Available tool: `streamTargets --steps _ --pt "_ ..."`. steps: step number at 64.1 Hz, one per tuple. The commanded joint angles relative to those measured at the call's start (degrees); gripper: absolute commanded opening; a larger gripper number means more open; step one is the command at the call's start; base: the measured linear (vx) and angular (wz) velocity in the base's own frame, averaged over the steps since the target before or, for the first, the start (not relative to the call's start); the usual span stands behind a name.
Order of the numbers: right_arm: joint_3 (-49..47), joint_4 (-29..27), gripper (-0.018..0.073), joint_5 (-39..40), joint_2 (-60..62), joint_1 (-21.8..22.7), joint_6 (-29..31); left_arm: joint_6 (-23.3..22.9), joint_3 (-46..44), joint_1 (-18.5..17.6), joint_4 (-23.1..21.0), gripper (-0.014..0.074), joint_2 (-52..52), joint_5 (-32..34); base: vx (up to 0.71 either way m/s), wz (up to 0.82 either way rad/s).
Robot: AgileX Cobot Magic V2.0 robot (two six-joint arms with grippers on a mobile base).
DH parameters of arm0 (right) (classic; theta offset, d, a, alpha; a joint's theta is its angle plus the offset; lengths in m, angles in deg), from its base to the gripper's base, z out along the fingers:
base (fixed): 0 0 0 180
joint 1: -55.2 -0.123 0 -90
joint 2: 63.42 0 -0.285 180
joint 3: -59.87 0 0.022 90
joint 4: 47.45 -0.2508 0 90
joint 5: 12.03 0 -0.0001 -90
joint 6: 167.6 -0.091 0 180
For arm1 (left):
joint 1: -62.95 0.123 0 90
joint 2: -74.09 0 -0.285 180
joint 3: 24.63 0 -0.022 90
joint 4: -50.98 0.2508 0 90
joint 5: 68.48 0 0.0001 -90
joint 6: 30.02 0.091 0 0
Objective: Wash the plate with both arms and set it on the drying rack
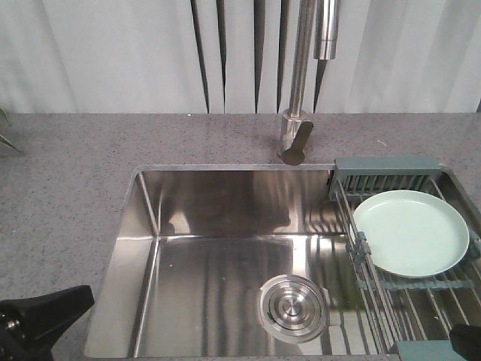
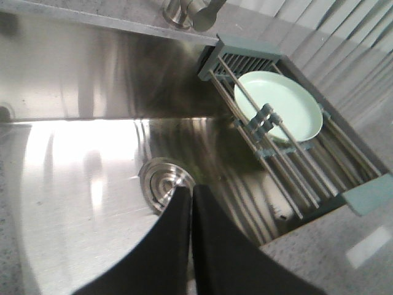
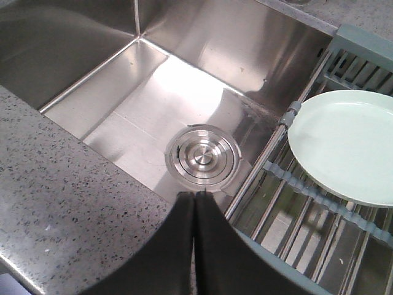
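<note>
The pale green plate (image 1: 410,232) lies flat on the wires of the drying rack (image 1: 376,289), which spans the right end of the steel sink (image 1: 218,218), just in front of the rack's slotted caddy (image 1: 385,174). The left gripper (image 2: 191,200) and the right gripper (image 3: 195,198) are both clenched with nothing between their fingers, the left hanging by the sink's front-left corner and the right by the near end of the rack, apart from the plate
</note>
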Motion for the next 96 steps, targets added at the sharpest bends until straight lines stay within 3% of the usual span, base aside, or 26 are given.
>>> streamTargets --steps 1,7,11,16,24,28,31,36,43,52,61,70,80,85,96 --pt "-1.38 -0.87 -0.0006 2.85 -0.35 -0.19 0.13 -0.42 -1.58 0.07 -12.55 -0.0006 0.08 -0.64 0.00 0.00" --pt "-1.38 -0.87 -0.0006 2.85 -0.35 -0.19 0.13 -0.22 -1.58 0.07 -19.48 -0.0006 0.08 -0.94 0.00 0.00" --pt "-1.38 -0.87 -0.0006 2.85 -0.35 -0.19 0.13 3.47 -1.58 0.07 -22.01 -0.0006 0.08 -1.33 0.00 0.00" --pt "-1.38 -0.87 -0.0006 2.85 -0.35 -0.19 0.13 17.90 -0.43 0.02 -27.50 -0.0006 0.08 -1.51 0.00 0.00" --pt "-1.38 -0.87 -0.0006 2.85 -0.35 -0.19 0.13 51.44 4.08 0.02 -49.21 -0.0006 0.08 -6.32 0.00 0.00" --pt "-1.38 -0.87 -0.0006 2.85 -0.35 -0.19 0.13 66.19 6.28 0.02 -55.29 -0.0006 0.10 -11.09 0.00 0.00" --pt "-1.38 -0.87 -0.0006 2.85 -0.35 -0.19 0.13 73.25 7.69 0.02 -56.41 -0.0006 0.15 -13.13 0.00 0.00" --pt "-1.38 -0.87 -0.0006 2.85 -0.35 -0.19 0.13 79.58 9.99 0.02 -56.41 -0.0006 1.05 -13.53 0.00 0.00" --pt "-1.38 -0.87 -0.0006 2.85 -0.35 -0.19 0.13 81.20 13.01 0.02 -56.97 -0.0006 5.48 -13.11 0.00 0.00" --pt "-1.38 -0.87 -0.0006 2.90 -0.35 -0.19 0.13 81.08 17.04 0.02 -61.25 -0.0006 13.66 -13.59 0.00 0.00" --pt "-1.38 -0.87 -0.0006 2.90 -0.35 -0.19 0.13 82.06 16.80 0.07 -66.04 -0.0006 21.39 -19.24 0.00 0.00" --pt "-1.38 -0.87 -0.0006 2.90 -0.35 -0.19 0.13 92.03 16.88 0.14 -74.65 -0.0006 27.28 -22.50 0.00 0.00" --pt "-1.38 -0.87 -0.0006 2.90 -0.35 -0.19 0.13 102.60 16.93 0.14 -79.54 -0.0006 31.45 -22.30 0.00 0.00" --pt "-1.38 -0.87 -0.0006 2.90 -0.35 -0.19 0.13 103.09 16.99 0.87 -79.54 -0.0006 33.53 -22.35 0.00 0.00" --pt "-1.38 -0.87 -0.0006 2.90 -0.35 -0.19 0.13 103.09 16.99 6.42 -79.50 -0.0006 38.42 -22.35 0.00 0.00"
